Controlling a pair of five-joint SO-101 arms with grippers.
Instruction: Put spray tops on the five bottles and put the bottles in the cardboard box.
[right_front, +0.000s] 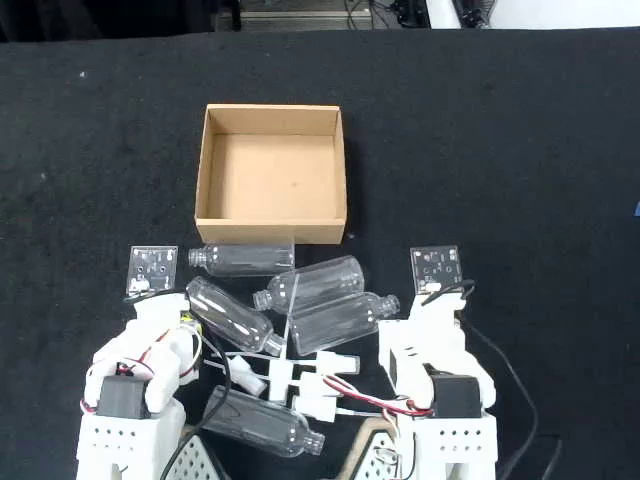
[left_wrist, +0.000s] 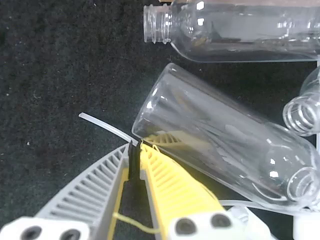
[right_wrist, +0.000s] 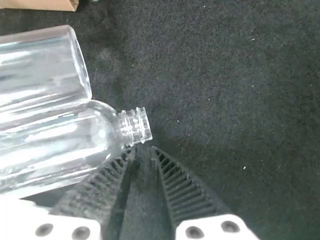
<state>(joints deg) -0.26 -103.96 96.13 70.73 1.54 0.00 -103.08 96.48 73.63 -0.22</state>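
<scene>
Several clear bottles without tops lie on the black table in front of the open cardboard box (right_front: 272, 232): one (right_front: 243, 259) along the box's front wall, one (right_front: 232, 316) by my left gripper (right_front: 187, 322), two (right_front: 310, 282) (right_front: 340, 318) in the middle, one (right_front: 262, 420) between the arm bases. White spray tops (right_front: 300, 378) lie in a cluster between the arms. My left gripper (left_wrist: 135, 148) is shut and holds nothing; its tips sit beside a bottle's base (left_wrist: 200, 140). My right gripper (right_wrist: 143, 152) is shut and holds nothing, just short of a bottle's threaded neck (right_wrist: 135, 125).
A thin dip tube (left_wrist: 105, 126) lies on the cloth ahead of my left fingertips. Two small printed marker cards (right_front: 152, 270) (right_front: 436, 268) are mounted on my arms, one on each. Bare black cloth spreads to both sides of the box and behind it.
</scene>
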